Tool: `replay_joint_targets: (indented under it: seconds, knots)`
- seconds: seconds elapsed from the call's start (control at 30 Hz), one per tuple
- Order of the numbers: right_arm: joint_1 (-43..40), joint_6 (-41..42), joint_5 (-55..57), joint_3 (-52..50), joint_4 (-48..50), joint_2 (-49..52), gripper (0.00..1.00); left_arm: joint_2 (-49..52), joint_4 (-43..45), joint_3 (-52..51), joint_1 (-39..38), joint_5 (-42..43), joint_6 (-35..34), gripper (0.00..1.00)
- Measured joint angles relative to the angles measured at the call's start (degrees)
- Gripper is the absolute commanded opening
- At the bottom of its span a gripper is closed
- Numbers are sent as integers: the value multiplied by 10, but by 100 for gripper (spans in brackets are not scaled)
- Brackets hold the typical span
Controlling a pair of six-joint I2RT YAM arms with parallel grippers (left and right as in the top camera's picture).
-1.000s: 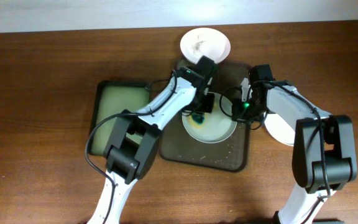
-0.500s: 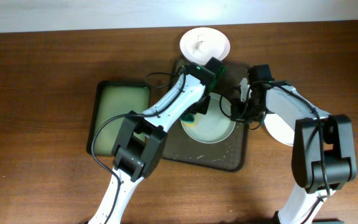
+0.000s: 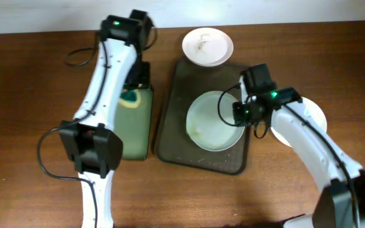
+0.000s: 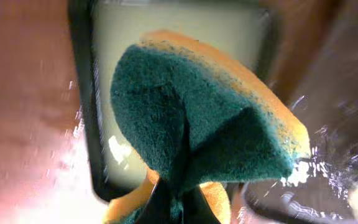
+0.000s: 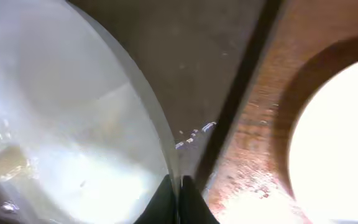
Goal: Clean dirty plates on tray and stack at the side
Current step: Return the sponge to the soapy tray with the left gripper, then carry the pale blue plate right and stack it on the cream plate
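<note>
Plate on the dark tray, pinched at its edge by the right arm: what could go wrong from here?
The right gripper pinches the plate only by its thin, wet-looking rim, so it might slip or tilt when lifted. A second plate lies close beside the tray; the two could knock together. The sponge in the left gripper may drip.

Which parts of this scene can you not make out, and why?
Overhead: the side plate is partly under the right arm; its centre is hidden.
Left wrist: the sponge blocks most of the green tray.
Right wrist: the held plate is blurred and cut off by the left edge.
</note>
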Motion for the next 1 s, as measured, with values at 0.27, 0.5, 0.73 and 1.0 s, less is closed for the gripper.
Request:
replay_joint_targets:
  seconds: [0.27,0.5,0.73,1.0]
  knots:
    - [202,27,365,0,-13,-27,4,-95,162,-350,93,28,7,0]
    - [313,27,520,0,-34,-40,4,-95,210,-365,93,35,11,62]
    - [331,33,572,0,-47,-122,4,-285,197,-370,93,38,18,100]
    - [331,-49,574,0,-47,-135,4,-375,196,-367,93,50,18,100]
